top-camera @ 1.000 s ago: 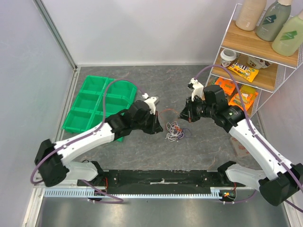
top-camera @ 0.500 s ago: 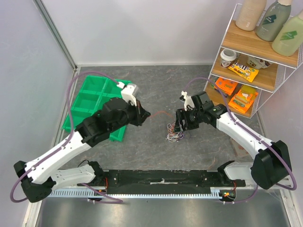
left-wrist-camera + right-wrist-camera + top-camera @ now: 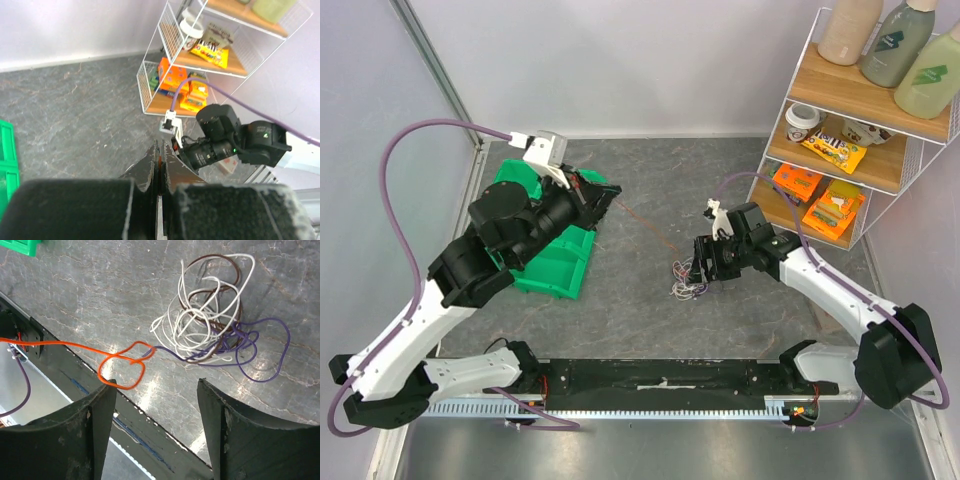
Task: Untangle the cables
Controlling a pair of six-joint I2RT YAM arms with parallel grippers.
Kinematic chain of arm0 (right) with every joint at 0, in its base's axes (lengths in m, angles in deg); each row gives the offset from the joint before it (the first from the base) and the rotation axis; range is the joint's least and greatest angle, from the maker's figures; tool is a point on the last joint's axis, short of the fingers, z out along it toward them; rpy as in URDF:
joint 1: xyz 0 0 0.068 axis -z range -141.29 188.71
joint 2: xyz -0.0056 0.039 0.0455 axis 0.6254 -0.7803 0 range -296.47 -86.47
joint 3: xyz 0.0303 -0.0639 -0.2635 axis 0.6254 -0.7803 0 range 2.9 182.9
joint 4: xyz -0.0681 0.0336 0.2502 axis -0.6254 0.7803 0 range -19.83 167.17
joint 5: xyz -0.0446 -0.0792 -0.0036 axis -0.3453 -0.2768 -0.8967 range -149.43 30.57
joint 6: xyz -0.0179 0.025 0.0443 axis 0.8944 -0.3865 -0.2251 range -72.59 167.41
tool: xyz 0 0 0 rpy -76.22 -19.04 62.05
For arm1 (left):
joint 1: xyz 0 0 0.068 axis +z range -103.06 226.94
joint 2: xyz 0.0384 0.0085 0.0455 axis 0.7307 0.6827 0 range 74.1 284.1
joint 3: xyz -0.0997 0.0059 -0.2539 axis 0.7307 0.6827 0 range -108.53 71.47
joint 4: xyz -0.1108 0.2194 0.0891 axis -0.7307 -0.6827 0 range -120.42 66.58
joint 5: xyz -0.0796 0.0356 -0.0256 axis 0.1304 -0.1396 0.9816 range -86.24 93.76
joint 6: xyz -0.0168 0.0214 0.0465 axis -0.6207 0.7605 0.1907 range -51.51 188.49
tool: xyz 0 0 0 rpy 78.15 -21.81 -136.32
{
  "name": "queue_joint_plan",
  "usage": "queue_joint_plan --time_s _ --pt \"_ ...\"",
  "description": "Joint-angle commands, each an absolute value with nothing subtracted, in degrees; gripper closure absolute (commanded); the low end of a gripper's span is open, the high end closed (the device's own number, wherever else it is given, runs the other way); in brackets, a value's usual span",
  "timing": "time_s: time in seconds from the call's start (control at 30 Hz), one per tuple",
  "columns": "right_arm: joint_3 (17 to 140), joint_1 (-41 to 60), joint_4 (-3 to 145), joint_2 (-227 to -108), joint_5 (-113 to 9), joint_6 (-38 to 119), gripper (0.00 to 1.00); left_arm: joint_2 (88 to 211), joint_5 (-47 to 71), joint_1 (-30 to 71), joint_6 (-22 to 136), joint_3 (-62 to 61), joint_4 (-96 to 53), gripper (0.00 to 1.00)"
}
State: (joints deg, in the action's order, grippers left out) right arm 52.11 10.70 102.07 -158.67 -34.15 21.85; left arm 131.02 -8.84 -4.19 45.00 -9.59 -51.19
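Grey table [image 3: 740,180] | cables [image 3: 205,325] clumped mid-table | right gripper [image 3: 156,387] spread wide over clump, holding nothing | left gripper [image 3: 610,194] clenched on orange cable [image 3: 122,358], raised over green bin [image 3: 550,270] | shelf [image 3: 840,100] far right

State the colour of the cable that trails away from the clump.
The cable is orange-red, clearest in the right wrist view.

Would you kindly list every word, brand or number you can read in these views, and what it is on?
Nothing can be read with certainty.
Yellow snack bag: printing too small.
Orange packets: blurred.
Bottles: label marks only, no legible words.
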Motion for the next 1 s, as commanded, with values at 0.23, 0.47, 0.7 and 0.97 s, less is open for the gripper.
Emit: queue_joint_plan --time_s 0.23,0.47,0.7,0.97 --pt "51.77 10.59 99.00 -155.02 -39.73 20.69 0.38 131.75 -8.81 -4.30 46.78 -17.56 -48.12 0.98" --pt "48.17 10.50 88.73 -151.95 -32.37 20.70 0.40 132.80 -7.23 -4.30 47.04 -20.20 -47.07 0.98" --pt "46.23 9.71 80.19 -155.45 -27.52 18.41 0.48 133.42 -6.08 -4.30 46.87 -21.17 -46.54 0.98" --pt "49.75 9.62 80.54 -152.93 -22.96 22.01 0.37 134.39 -5.55 -4.30 45.73 -21.43 -47.15 0.98"
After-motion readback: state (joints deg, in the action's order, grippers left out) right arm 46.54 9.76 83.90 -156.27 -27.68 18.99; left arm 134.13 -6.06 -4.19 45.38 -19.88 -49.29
